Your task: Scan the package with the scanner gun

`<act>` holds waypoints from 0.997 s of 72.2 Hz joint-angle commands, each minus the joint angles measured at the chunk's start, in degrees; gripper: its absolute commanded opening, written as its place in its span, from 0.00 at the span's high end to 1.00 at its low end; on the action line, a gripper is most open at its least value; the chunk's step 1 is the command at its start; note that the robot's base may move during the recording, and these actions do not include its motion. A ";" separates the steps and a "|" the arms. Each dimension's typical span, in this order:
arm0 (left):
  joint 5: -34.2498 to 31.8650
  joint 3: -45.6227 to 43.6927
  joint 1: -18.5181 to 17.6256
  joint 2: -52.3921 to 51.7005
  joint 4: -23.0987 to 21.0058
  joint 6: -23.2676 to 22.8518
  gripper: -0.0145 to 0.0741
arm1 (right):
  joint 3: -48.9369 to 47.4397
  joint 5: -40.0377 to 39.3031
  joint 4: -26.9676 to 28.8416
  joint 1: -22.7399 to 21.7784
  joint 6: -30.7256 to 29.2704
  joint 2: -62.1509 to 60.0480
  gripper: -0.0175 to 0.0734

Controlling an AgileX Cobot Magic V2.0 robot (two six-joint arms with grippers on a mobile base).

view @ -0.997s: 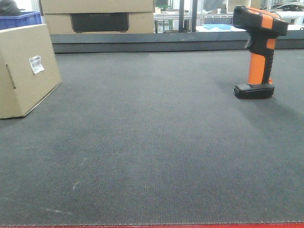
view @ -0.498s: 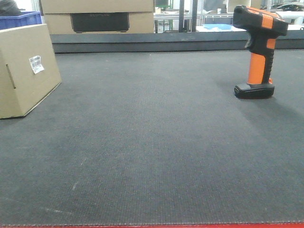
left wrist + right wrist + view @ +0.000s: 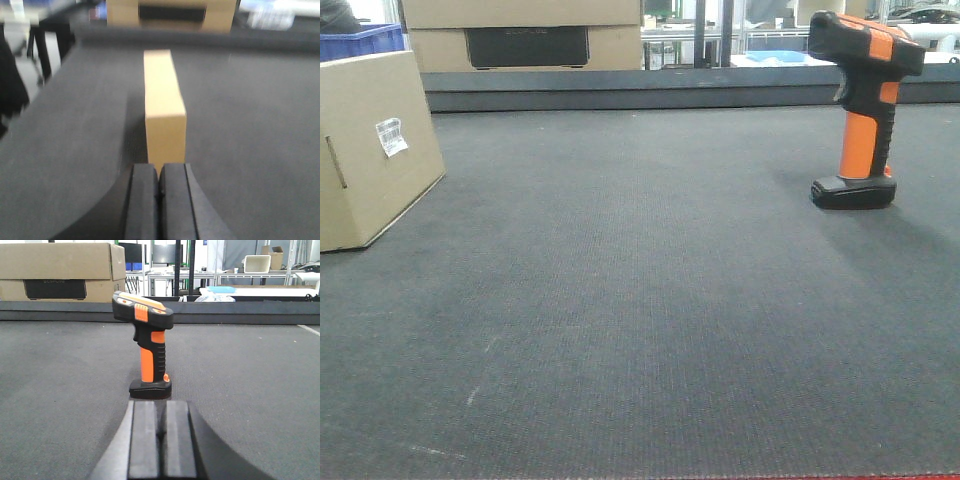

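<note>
scanner gun [image 3: 868, 130], pistol-shaped, on woven mat [image 3: 640, 300]

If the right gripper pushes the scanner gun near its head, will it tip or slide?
Probably tip: the scanner gun stands upright on a small flat base, with a bulky head on top. The textured mat likely resists sliding. Its body looks rigid.

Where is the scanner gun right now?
In the front view, the scanner gun stands upright at the far right of the mat, opposite the package at the left edge.
</note>
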 commanded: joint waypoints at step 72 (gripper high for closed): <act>16.43 -53.27 -0.28 61.55 -1.92 -1.98 0.92 | -0.01 -1.15 0.01 -0.35 -0.21 -0.16 0.99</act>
